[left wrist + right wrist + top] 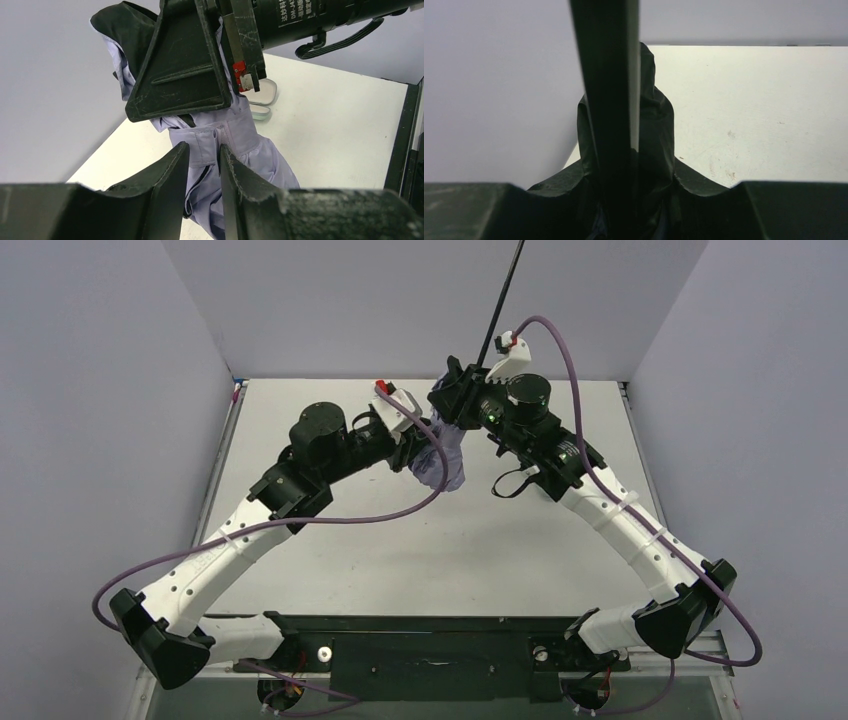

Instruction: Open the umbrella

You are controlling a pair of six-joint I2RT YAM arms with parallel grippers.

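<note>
Top external view: umbrella (441, 462) hung in mid-air over the far-middle of the table (400, 560), between my two pincers. Right pincer (624, 187) was clamped on the black shaft (503, 295) where it left the bunched canopy (235, 145). Left pincer (205, 165) had its fingers nearly together at the lavender folds. Cloth showed in the gap, but I couldn't tell if it was pinched or just behind.

Handling guess: light overall; shaft stiff, thin, likely slick; canopy soft, would slide and bunch. Better hold is the rigid runner under the cloth, not loose fabric.

Hidden: shaft top and handle ran out of frame, runner buried in folds, pale case (264, 95) half blocked by the right pincer.
</note>
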